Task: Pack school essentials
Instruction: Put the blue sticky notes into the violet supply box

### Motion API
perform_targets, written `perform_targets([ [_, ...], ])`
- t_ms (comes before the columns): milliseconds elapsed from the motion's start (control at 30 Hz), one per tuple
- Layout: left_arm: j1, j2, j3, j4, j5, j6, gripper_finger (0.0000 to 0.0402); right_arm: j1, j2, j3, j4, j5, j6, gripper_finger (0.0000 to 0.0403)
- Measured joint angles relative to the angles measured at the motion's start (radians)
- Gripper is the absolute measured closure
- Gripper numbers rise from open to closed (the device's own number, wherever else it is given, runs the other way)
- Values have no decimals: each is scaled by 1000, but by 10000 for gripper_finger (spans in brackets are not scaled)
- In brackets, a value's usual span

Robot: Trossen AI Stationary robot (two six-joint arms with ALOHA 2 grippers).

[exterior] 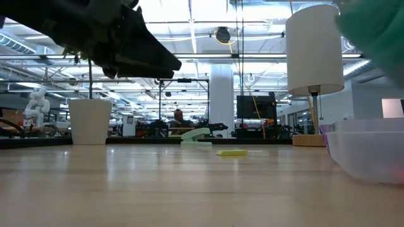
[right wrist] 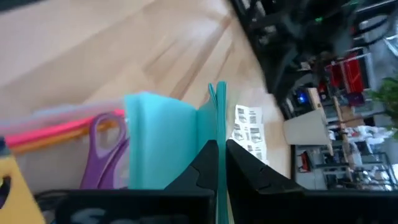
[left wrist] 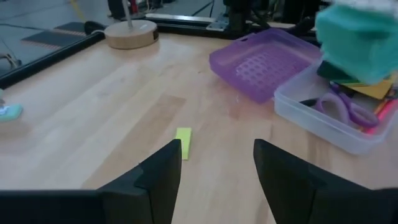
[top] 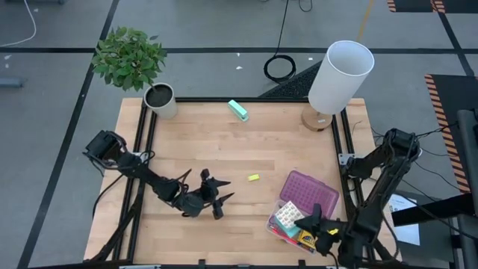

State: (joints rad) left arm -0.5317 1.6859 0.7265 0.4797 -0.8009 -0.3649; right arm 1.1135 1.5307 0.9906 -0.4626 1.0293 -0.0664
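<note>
Nearest, the right gripper (right wrist: 219,163) was clamped on a teal card pack (right wrist: 168,143), hanging just above the clear box (left wrist: 323,115), seemingly to lower it inside. Purple-handled scissors (left wrist: 345,107) and a pink pen (right wrist: 59,132) already lay there, with the purple lid (top: 308,190) set aside to leave the opening free. Mid-table, the left gripper (top: 216,198) hovered, fingers spread, facing the yellow eraser (top: 253,178), likely its next pick. Farther off lay the teal stapler (top: 238,110).

Back edge of the wooden table (top: 224,142) has a potted plant (top: 131,60), a white lamp (top: 340,75), and 1 teal stapler (top: 238,110) lying between them.
</note>
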Motion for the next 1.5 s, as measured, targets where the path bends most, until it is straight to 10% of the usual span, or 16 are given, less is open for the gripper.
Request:
perform_targets([
  [467,33,0,0,2,0,-3,199,-67,-1,-238,377,-173,-193,386],
  [1233,-8,0,0,3,-46,-53,199,-67,-100,-339,448,-169,-271,380],
  [1500,-6,0,0,4,-64,-52,199,-66,-100,-347,464,-171,-278,320],
])
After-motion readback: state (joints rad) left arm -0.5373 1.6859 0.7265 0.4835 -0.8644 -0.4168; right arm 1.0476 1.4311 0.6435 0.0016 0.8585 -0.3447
